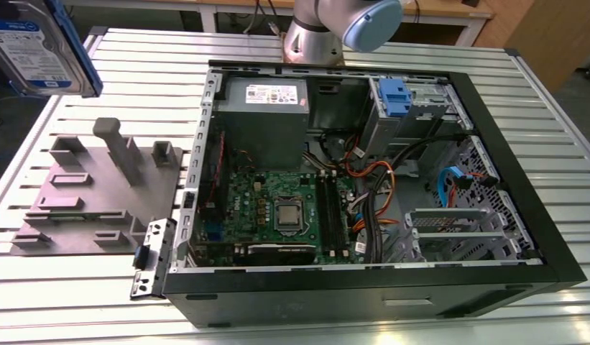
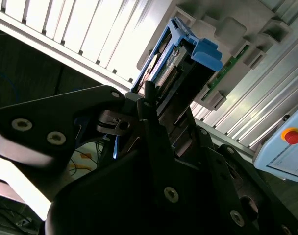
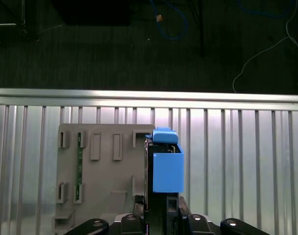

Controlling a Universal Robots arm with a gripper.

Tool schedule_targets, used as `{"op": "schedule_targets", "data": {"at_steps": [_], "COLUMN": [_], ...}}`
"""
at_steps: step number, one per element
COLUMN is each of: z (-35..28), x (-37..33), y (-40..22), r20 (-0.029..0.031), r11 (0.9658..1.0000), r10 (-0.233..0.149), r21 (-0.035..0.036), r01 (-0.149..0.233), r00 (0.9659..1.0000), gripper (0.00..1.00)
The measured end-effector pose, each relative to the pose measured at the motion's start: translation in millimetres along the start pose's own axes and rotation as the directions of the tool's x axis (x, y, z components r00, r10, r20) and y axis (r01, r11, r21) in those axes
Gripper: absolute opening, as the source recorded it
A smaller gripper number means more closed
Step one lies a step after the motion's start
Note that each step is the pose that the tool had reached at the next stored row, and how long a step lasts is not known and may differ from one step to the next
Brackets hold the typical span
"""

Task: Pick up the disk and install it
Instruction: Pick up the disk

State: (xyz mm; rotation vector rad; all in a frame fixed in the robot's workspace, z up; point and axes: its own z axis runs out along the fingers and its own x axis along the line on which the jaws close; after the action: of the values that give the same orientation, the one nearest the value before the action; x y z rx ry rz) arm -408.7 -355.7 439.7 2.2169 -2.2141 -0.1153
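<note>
Your gripper point(image 3: 161, 216) has its jaws closed narrow on the disk point(image 3: 167, 169). In both wrist views the drive stands on edge out of the fingers point(image 2: 148, 105), one blue rail facing the camera. It is off the table and hangs over the grey fixture plate point(image 3: 100, 171), clear of its slots.

In the exterior view the disk point(image 1: 31, 50) is held high at that view's far left, label showing. The fixture plate point(image 1: 93, 194) lies below it on the slatted table point(image 1: 45, 302). The open computer case point(image 1: 553, 237) sits well apart, toward that view's right.

I judge the pick-up done and the install not yet begun. You will need to carry the disk across the case wall and square its rails with a bay. The blue clip and cage point(image 1: 395, 97) stand at the far side, but I cannot tell which bay is meant. Watch the loose cables point(image 1: 371, 176) near them.
</note>
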Motion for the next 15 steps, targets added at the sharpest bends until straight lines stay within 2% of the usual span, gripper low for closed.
{"op": "schedule_targets", "data": {"at_steps": [15], "z": [-5.6], "x": [-3.1], "y": [0.3], "r20": [0.0], "r11": [1.0], "r10": [0.0], "r21": [0.0001], "r01": [0.0], "r00": [1.0], "gripper": [0.35]}}
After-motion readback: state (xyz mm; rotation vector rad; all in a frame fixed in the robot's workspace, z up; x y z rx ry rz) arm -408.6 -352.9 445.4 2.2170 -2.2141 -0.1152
